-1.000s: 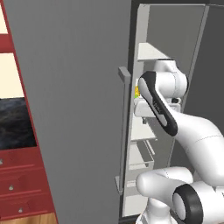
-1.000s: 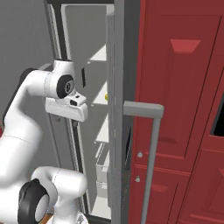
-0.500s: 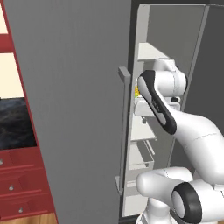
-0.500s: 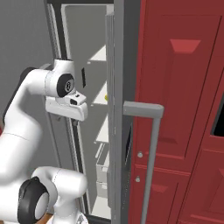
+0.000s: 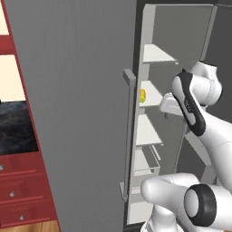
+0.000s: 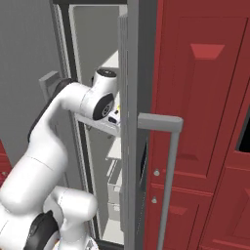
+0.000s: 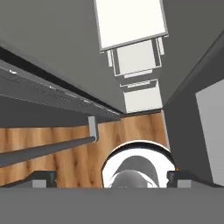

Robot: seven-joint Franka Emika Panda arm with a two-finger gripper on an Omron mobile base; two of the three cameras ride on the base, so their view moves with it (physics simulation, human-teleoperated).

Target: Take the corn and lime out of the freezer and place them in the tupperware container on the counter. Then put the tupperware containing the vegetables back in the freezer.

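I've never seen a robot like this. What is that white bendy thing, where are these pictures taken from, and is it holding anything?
The white thing is a robot arm reaching into an open freezer. Two pictures come from cameras riding behind it, one on each side. The third comes from a camera on its hand, looking down past the pale shelves to the wooden floor. A little yellow corn sits on a shelf. The gripper is open and holds nothing.

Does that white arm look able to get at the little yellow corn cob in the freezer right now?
Probably yes: the freezer door stands open, the corn lies uncovered on a pale shelf, and the gripper with open jaws hangs beside that shelf.
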